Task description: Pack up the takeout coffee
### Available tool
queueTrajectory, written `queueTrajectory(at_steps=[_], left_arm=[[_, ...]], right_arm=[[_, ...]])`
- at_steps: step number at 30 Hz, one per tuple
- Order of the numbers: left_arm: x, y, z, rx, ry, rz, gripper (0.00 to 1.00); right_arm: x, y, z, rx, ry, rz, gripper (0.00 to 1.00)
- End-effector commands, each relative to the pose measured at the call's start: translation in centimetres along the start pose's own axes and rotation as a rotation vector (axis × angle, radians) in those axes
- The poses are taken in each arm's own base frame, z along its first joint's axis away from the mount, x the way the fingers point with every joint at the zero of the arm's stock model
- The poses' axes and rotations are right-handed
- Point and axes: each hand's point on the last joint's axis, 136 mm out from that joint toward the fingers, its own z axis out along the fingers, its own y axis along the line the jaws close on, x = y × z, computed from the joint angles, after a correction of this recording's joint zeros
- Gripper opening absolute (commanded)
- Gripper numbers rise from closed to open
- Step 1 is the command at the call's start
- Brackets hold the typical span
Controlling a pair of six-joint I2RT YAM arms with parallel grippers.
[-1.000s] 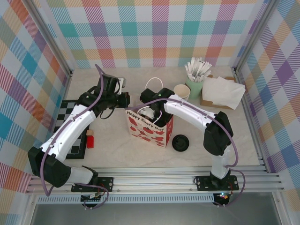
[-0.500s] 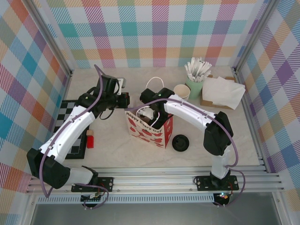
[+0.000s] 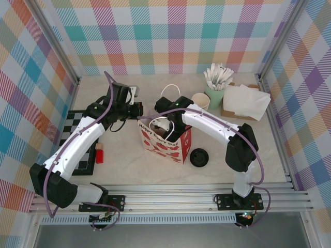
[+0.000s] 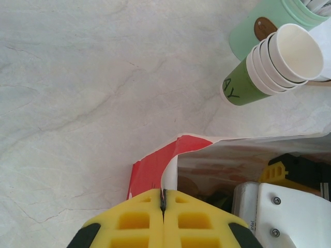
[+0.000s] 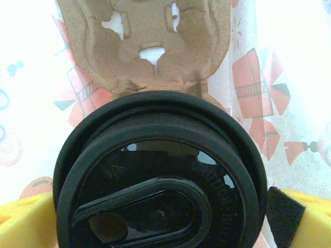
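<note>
The takeout coffee (image 5: 155, 175) stands inside the red-and-white gift bag (image 3: 164, 140), and I see only its black lid from above. A brown cardboard cup carrier (image 5: 145, 46) lies behind it. My right gripper (image 3: 165, 125) reaches down into the bag. It is open, with its yellow fingers (image 5: 297, 222) just outside the lid's rim on both sides. My left gripper (image 4: 163, 199) is shut on the bag's top edge (image 4: 155, 165) and holds the mouth apart. The same gripper (image 3: 138, 111) sits at the bag's left corner in the top view.
A stack of lidless cups (image 3: 200, 100) and a mint cup of stirrers (image 3: 214, 93) stand behind the bag, with napkins (image 3: 243, 101) to their right. A loose black lid (image 3: 199, 157) lies right of the bag. A checkerboard (image 3: 75, 137) and a red block (image 3: 99, 154) lie at left.
The right gripper's jaws have spread wider around the coffee inside the bag. The left gripper stays clamped on the bag's edge.
</note>
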Motion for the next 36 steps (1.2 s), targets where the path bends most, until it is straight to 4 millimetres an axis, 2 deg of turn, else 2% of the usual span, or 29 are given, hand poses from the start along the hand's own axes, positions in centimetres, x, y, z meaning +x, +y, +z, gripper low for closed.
queueTrajectory(at_steps=[1, 12, 22, 31, 36], left_arm=[[-0.9, 0.2, -0.8, -0.032, -0.025, 0.027, 0.00], [-1.9, 0.5, -1.8, -0.084, -0.032, 0.060, 0.00], [-2.8, 0.3, -1.7, -0.122, -0.028, 0.058, 0.00], [-2.4, 1.0, -1.3, -0.162, -0.024, 0.063, 0.00], [-2.4, 1.2, -1.2, -0.170, -0.022, 0.061, 0.00]], right_arm=[[0.0, 0.1, -2.5, 0.000, -0.047, 0.032, 1.00], [-0.4, -0.1, -3.0, 0.014, -0.041, 0.017, 1.00], [0.0, -0.2, -2.3, 0.030, 0.030, 0.018, 1.00], [0.4, -0.1, -2.0, 0.022, 0.058, 0.015, 1.00], [-0.3, -0.4, -2.9, 0.046, 0.006, 0.021, 1.00]])
